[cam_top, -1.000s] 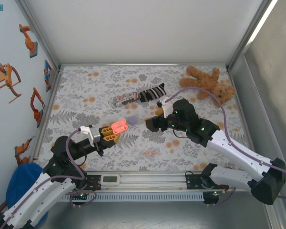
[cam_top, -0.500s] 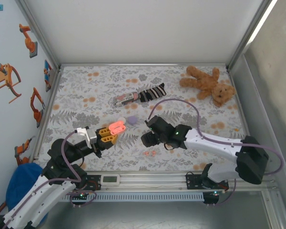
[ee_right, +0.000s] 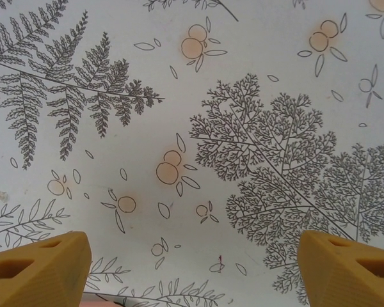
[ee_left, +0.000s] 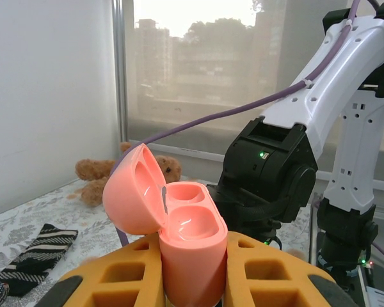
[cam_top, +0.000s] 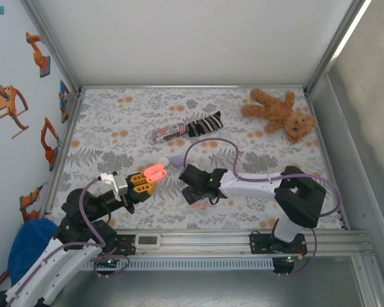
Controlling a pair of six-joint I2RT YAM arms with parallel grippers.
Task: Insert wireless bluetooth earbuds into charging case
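Case (ee_left: 185, 224) open with empty wells, pinched in left gripper (cam_top: 141, 180); right gripper (ee_right: 192, 262) spread over earbuds (cam_top: 201, 206), neither seated yet.

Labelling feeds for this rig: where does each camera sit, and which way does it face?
Top external: above and behind, looking down on the table; left arm and right arm show.
Left wrist: faces across toward the right arm; the left gripper clamps the open case.
Right wrist: looks straight down at the table; the open right gripper shows below.
Shared: top and left wrist both show case and teddy bear.
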